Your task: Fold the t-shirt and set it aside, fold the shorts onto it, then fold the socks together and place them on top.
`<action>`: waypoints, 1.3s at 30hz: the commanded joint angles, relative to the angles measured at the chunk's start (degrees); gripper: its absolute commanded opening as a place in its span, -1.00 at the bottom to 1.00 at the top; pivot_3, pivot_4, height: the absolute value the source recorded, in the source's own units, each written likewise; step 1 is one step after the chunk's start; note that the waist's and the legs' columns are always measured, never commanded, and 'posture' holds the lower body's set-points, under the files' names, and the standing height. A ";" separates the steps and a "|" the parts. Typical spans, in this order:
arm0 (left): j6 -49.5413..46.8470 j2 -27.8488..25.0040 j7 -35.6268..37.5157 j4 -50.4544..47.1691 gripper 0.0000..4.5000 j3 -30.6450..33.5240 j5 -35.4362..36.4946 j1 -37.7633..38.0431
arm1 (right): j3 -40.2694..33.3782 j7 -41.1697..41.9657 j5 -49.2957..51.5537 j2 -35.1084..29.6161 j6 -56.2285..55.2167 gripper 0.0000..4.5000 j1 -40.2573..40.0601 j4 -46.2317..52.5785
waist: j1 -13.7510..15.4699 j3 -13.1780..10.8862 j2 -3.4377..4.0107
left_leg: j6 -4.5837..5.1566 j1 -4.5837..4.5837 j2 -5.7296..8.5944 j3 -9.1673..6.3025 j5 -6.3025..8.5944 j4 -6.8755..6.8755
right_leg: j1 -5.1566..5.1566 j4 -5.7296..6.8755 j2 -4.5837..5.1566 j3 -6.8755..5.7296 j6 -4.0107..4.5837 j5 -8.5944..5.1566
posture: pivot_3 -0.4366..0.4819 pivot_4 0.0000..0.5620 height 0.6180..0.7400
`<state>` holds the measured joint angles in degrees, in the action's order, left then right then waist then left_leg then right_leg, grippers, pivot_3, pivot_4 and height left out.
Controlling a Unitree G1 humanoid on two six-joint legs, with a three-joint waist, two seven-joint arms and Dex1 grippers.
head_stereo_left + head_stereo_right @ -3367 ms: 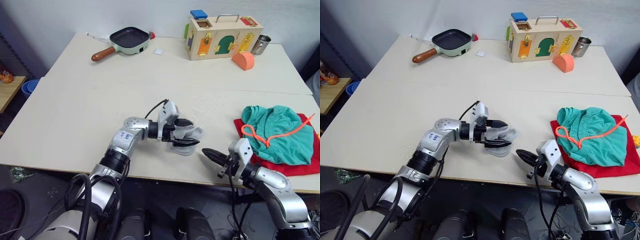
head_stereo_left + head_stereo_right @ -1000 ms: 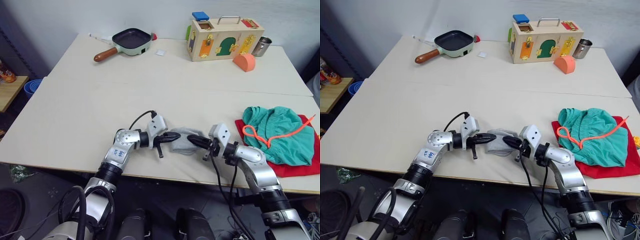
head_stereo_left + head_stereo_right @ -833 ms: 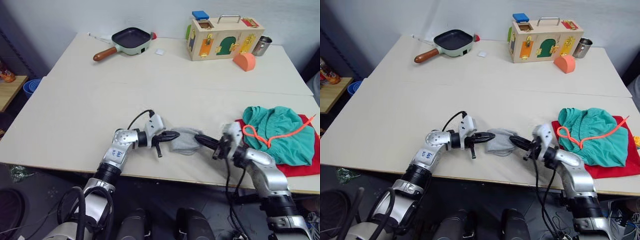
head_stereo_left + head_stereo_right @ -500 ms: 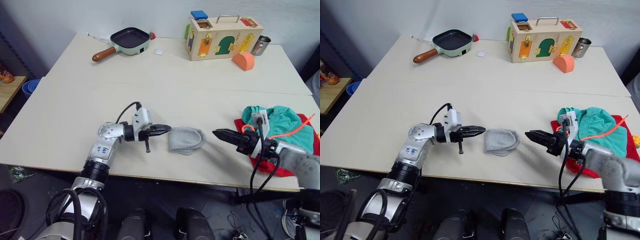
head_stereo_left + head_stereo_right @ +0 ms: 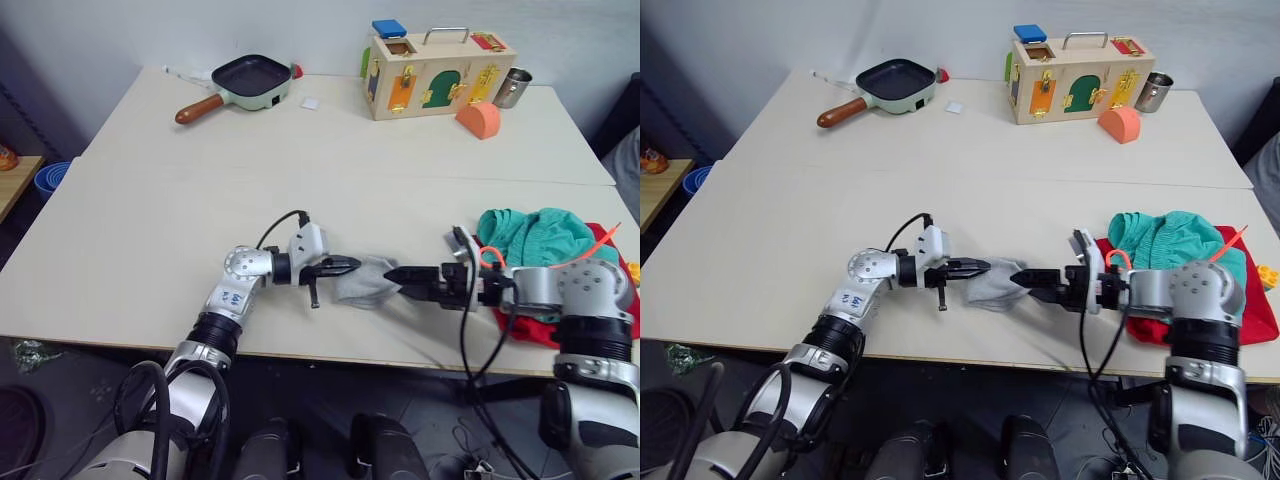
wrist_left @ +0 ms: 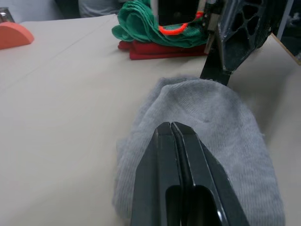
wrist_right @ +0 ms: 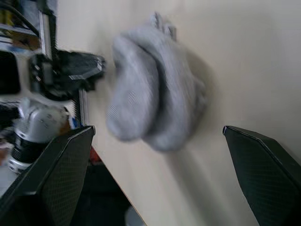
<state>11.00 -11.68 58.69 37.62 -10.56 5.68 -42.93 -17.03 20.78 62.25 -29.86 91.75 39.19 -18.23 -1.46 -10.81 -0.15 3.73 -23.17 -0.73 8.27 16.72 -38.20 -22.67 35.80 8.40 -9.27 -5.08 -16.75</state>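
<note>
the left gripper [image 5: 345, 266] lies low over the table [image 5: 150, 220] with its two black fingers [image 6: 174, 141] pressed together, holding nothing, tips at the near edge of the socks [image 5: 367, 283]. facing it from the other side, the right gripper [image 5: 395, 273] has its fingers spread wide apart, tips right at the grey bundle. the socks sit folded together between the two, flat on the table near its front edge. off to the robot's right the shorts [image 5: 535, 238] lie bunched on the t-shirt [image 5: 615, 262], orange drawstring [image 5: 600, 235] trailing across. a frying pan [image 5: 245, 79] and wooden box [image 5: 435, 62] stand at the far side.
</note>
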 commanded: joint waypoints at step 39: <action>-34.78 -16.62 1.50 -48.48 0.62 15.12 31.60 13.65 | -20.00 9.62 21.57 -33.16 0.75 -0.95 -14.75 -1.00 | 0.21 -0.06 0.29 | 0.23 -0.10 0.06 0.01 0.14 0.11 | 0.20 -0.80 -0.02 0.07 -0.37 0.20 | -0.05 -0.47 1.00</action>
<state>-20.51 -27.69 62.10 -5.81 2.64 33.75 -29.25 -31.83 29.64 82.15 -60.48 92.29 25.44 -17.03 -1.25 -10.87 0.14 3.96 -23.26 -0.67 8.29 16.86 -38.09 -22.45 35.00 8.37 -9.20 -5.48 -16.53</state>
